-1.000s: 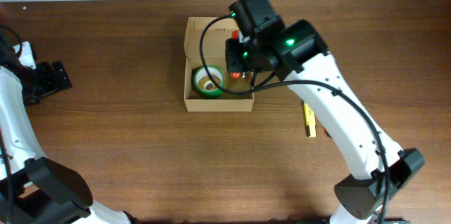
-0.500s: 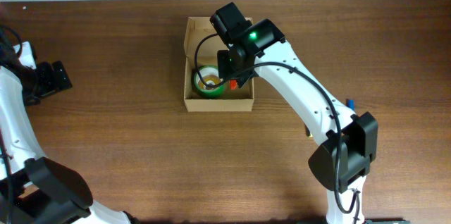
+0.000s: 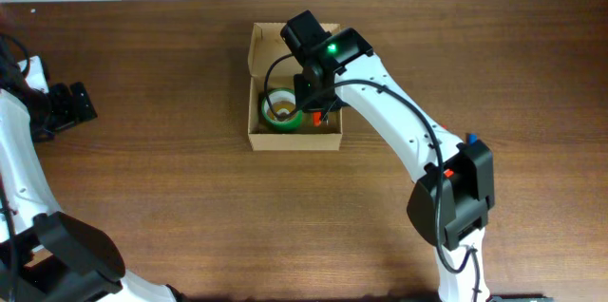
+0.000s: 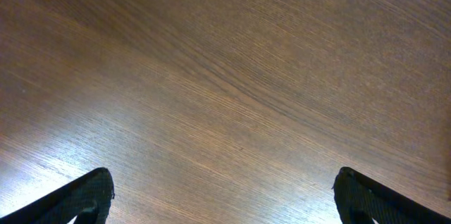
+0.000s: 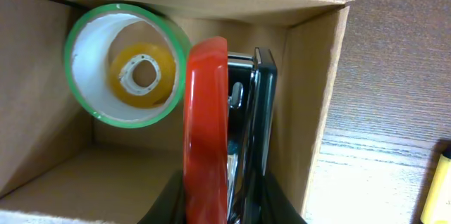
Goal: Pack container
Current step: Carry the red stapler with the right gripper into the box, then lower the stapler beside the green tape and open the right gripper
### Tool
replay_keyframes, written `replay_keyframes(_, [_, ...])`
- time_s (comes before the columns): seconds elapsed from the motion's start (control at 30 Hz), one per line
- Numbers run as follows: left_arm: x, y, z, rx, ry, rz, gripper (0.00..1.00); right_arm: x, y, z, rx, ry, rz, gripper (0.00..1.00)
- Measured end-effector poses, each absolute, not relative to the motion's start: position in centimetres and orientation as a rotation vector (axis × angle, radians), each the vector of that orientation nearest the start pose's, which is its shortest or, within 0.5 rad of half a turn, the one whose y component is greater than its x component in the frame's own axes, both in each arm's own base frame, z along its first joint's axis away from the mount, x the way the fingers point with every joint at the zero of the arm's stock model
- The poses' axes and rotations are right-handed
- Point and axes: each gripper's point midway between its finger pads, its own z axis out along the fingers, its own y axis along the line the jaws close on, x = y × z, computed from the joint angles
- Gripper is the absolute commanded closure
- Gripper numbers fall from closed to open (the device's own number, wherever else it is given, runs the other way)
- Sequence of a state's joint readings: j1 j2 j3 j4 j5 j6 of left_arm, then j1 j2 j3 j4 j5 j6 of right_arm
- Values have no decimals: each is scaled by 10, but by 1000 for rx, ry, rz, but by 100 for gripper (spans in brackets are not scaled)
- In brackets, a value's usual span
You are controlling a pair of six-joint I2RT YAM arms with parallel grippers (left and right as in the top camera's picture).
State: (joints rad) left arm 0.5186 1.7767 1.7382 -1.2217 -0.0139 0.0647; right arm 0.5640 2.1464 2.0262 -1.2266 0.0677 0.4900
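The box sits in the middle of the table, open side up. Its flap lid is folded back on the far side, so its long direction runs away from me. My right gripper is above it and pinches a red and black stapler, which is near the box wall. Beside the stapler lies a green tape roll. My right fingertips are mostly cut off. My left gripper is spread wide over bare wood, well apart from the box.
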Motion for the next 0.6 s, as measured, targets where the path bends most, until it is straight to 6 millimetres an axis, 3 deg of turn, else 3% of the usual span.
replay_keyframes(0.17, [343,199,188,-643,2770,148,1,402,237,122,-89,2922,69,92])
replay_keyframes(0.6, [343,199,188,-643,2770,148,0,398,223,91,-52,2998,-1,92])
